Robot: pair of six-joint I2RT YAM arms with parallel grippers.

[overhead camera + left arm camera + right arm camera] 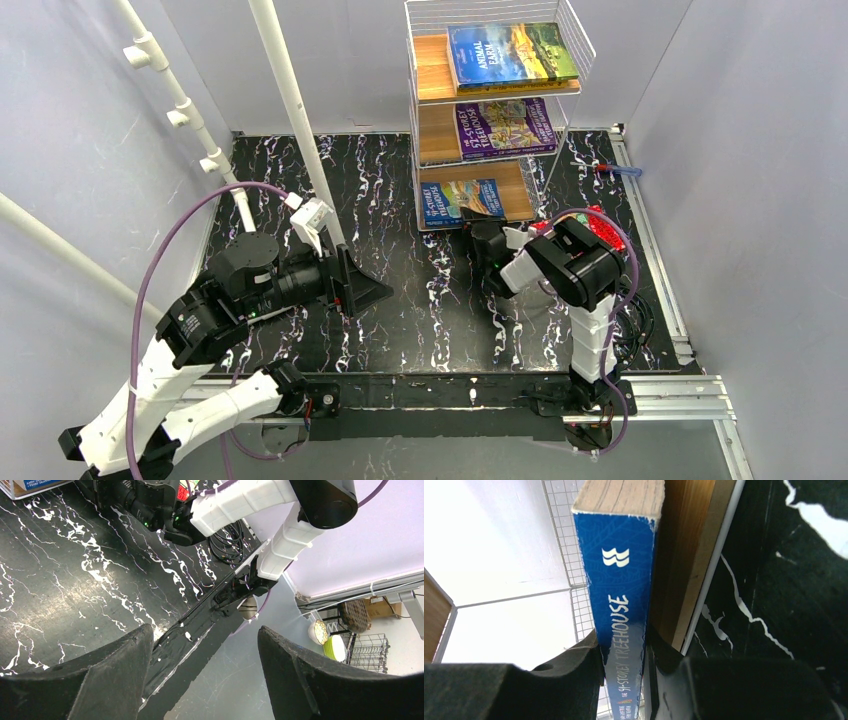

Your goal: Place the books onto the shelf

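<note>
Both arms: white moulded link shells, black cylindrical joint housings.

Left arm (160, 375): thin purple cable (245, 184) arcs in a wide loop along it, with a small white block (312, 222) where the cable ends. Left gripper (205, 645): fingers (115, 675) matte black, broad, wedge-shaped.

Right arm (592, 335): ribbed white link, a purple cable too, black cable coil (632, 322) alongside, red part (603, 228) near the wrist, green lights (146, 524) on a black housing. Right gripper (624, 652): fingers (549, 685) black, grainy.

Robot lab cell, white screen walls (760, 150), black table (400, 300)
</note>
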